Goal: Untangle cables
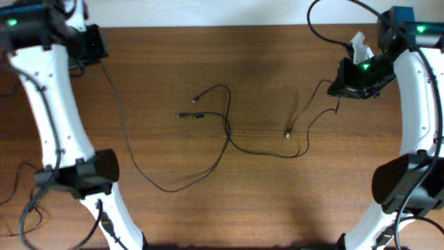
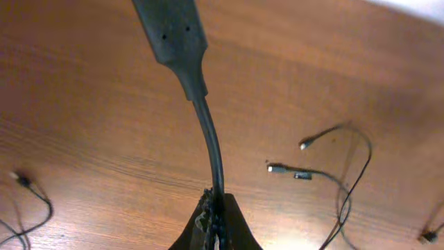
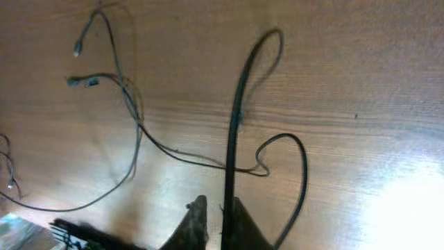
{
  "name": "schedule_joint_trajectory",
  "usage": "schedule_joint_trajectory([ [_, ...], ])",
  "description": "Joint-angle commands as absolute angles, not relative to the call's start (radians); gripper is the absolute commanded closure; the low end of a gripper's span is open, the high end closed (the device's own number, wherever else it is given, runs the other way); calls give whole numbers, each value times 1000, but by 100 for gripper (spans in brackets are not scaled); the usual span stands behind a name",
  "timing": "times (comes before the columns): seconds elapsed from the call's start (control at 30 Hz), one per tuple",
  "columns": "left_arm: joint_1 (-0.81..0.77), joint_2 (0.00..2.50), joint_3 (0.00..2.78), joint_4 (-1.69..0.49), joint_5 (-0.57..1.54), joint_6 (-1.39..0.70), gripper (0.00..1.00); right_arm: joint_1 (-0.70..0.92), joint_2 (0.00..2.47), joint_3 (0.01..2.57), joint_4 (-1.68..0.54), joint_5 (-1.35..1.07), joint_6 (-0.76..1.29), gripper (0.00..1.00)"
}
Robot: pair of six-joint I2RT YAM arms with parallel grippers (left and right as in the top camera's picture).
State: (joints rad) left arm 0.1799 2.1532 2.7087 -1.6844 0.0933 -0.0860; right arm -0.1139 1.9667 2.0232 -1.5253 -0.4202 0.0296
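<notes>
Thin black cables (image 1: 227, 126) lie loosely crossed at the middle of the wooden table (image 1: 263, 201), with small plug ends (image 1: 187, 115) to the left and one (image 1: 288, 135) to the right. My left gripper (image 1: 91, 47) is at the far left and shut on a long strand (image 1: 128, 149). In the left wrist view the jaws (image 2: 216, 226) pinch this cable just below its wide flat plug (image 2: 173, 35). My right gripper (image 1: 345, 82) is at the far right, shut on another strand (image 3: 236, 104) that runs up between its fingers (image 3: 220, 219).
The loose plug ends also show in the left wrist view (image 2: 279, 167) and the right wrist view (image 3: 75, 82). A cable loop (image 3: 300, 163) lies beside the right jaws. Thin wires (image 1: 28, 205) hang by the left arm's base. A white object (image 1: 359, 47) sits behind the right gripper.
</notes>
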Motion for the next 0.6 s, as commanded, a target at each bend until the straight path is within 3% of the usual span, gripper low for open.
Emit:
schedule_joint_trajectory([
  [0.0,109,2229,2653,-1688,81,-60,97,-104,1971,1984,-1505,-406,38,82],
  [0.1,53,2296,2557,-1688,77,-47,78,-104,1972,1984,-1502,-406,38,76],
  [0.27,38,2335,2257,-1554,19,-47,75,-104,1972,1984,-1502,-406,38,75],
  [0.3,38,2336,2183,-1493,23,-47,61,-104,1972,1984,-1502,-406,37,61],
  [0.33,35,2336,2139,-1454,27,-47,21,-104,1972,1984,-1502,-406,37,29],
  [0.37,34,2336,2110,-1425,69,-47,1,-104,1972,1984,-1502,-403,37,5],
  [0.43,34,2333,2125,-1425,155,-9,0,-104,1972,1984,-1502,-381,37,1],
  [0.57,28,2332,2211,-1523,620,371,1,-104,1972,1984,-1502,-380,37,1],
])
